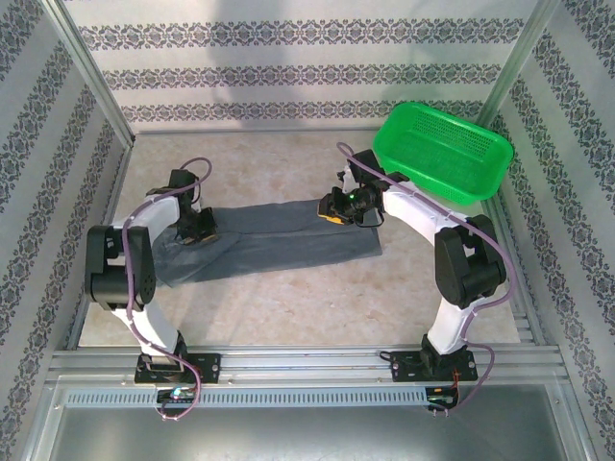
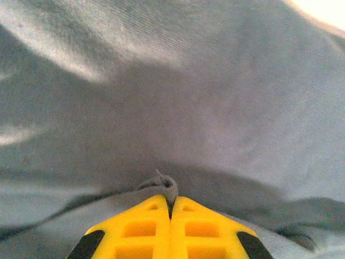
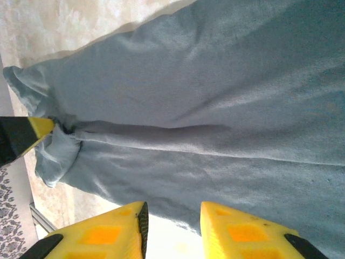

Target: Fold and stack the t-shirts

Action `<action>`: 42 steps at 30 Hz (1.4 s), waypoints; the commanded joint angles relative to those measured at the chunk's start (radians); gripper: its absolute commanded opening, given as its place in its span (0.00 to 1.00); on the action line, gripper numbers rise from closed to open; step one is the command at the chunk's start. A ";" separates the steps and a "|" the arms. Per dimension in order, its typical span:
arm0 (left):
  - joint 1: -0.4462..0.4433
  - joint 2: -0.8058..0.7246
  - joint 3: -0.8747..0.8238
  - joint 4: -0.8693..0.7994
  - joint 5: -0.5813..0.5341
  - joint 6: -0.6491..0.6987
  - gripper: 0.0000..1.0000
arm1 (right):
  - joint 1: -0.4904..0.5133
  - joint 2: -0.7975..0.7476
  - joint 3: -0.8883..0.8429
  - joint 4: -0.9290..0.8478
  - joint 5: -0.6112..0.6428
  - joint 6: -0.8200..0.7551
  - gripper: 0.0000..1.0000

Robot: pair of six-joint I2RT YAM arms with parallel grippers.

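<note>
Pair of trousers (image 1: 279, 245): plain dark slate-grey cloth, no print. It lies flat as a long band, already folded lengthwise, spanning from the left gripper (image 1: 200, 233) across to the right gripper (image 1: 334, 207). The end past the right gripper is squared off. The end at the left gripper is wider and rumpled.

Right wrist view: a long crease (image 3: 161, 132) runs down the band away from the right gripper toward the left one. At that far end the cloth bunches into a small rolled lump (image 3: 56, 156).

Left gripper sits down on the trousers' end with its yellow fingers (image 2: 140, 226) pressed together. A small nub of cloth (image 2: 167, 183) is pinched at the tips, so it is clamped on the trousers.

Right gripper sits over the band's far edge. Its jaws stand apart with a clear gap and nothing is clamped. The trousers' edge is just ahead of the tips.

Table (image 1: 317, 298): pale beige, mottled, matte. Bare in front of both grippers' arms.

Walls (image 1: 307, 67): white paper with grey ornamental stripes on three sides, held by aluminium posts (image 1: 91, 72). A metal rail (image 1: 307, 360) carries both arm bases.

Basket (image 1: 442, 144): bright green plastic mesh, behind and outboard of the right gripper, well apart from the trousers.
</note>
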 commanded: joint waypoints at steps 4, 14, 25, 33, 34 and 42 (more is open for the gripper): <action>-0.058 -0.158 -0.059 -0.140 -0.018 -0.174 0.00 | 0.011 -0.034 -0.009 0.008 -0.002 -0.004 0.32; -0.159 -0.334 -0.179 -0.209 0.025 -0.432 0.00 | 0.003 -0.032 -0.018 0.013 -0.027 -0.026 0.31; -0.308 -0.354 -0.317 -0.025 0.088 -0.730 0.07 | -0.042 -0.048 -0.090 0.016 -0.034 -0.026 0.31; -0.324 -0.389 -0.277 -0.080 0.104 -0.749 0.37 | -0.114 -0.060 -0.158 0.029 0.016 0.033 0.29; -0.322 -0.406 -0.260 -0.104 0.084 -0.748 0.37 | -0.120 -0.059 -0.159 0.029 0.023 0.036 0.29; -0.182 -0.447 -0.201 -0.165 -0.049 -0.678 0.35 | -0.117 -0.021 -0.117 0.040 0.030 0.065 0.28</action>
